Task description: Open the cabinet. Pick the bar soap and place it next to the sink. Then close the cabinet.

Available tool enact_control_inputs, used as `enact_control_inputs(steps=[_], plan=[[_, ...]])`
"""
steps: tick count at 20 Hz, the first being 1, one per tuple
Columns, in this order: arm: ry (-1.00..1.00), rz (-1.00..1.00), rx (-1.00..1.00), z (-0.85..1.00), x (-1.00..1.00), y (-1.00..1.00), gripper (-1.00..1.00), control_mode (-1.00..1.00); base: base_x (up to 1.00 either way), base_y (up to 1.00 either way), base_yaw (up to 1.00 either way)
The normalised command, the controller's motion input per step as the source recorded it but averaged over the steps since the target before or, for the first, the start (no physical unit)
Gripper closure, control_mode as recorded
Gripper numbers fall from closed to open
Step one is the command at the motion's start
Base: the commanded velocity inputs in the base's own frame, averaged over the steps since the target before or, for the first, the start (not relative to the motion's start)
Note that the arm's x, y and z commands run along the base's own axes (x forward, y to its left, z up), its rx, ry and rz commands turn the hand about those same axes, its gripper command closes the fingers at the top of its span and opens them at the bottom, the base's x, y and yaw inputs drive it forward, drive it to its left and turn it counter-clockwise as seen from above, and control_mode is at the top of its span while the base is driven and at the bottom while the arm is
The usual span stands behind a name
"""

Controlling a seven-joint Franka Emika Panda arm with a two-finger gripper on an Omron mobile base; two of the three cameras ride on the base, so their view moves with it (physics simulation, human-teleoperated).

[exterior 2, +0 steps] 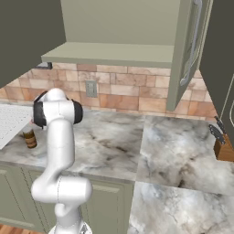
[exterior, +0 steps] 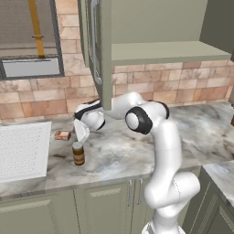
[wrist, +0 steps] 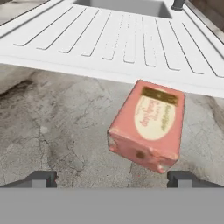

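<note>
Bar soap lying on worktop beside sink, hand free of it.

The bar soap [wrist: 148, 124] is lying flat on the marble worktop [wrist: 57, 127], just beside the sink [wrist: 109, 39]. The hand [wrist: 113, 178] is hovering over it, fingers spread wide, gripping nothing. A brown jar [exterior: 78, 153] is standing nearby. The cabinet [exterior: 137, 27] is standing open.

The white arm [exterior: 162, 151] is seen rising from its base, bent at a dark-jointed elbow and reaching forward and to the left. The wrist is angled downward, and the gripper [exterior: 82, 133] is held low. In the hand view, the two dark fingertips [wrist: 43, 178] are spread wide apart, with nothing gripped between them.
</note>
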Motion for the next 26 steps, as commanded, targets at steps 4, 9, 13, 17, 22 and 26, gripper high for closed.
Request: enact_control_inputs(steps=[4,9,13,17,22,26], plan=[[-0.01,0.0,0.0,0.07,-0.36,-0.35,-1.0,-1.0,0.0,0.0,0.0],[0.0,-0.02,0.0,0.19,-0.34,-0.38,-1.0,-1.0,0.0,0.0,0.0],[0.0,-0.07,0.0,0.29,-0.34,-0.32,-1.0,-1.0,0.0,0.0,0.0],[0.0,-0.1,-0.02,0.35,-0.34,-0.3,-1.0,-1.0,0.0,0.0,0.0],[0.0,-0.11,-0.02,0.37,-0.38,-0.26,-1.0,-1.0,0.0,0.0,0.0],[0.04,-0.1,0.0,0.39,-0.37,-0.22,-1.0,-1.0,0.0,0.0,0.0]])
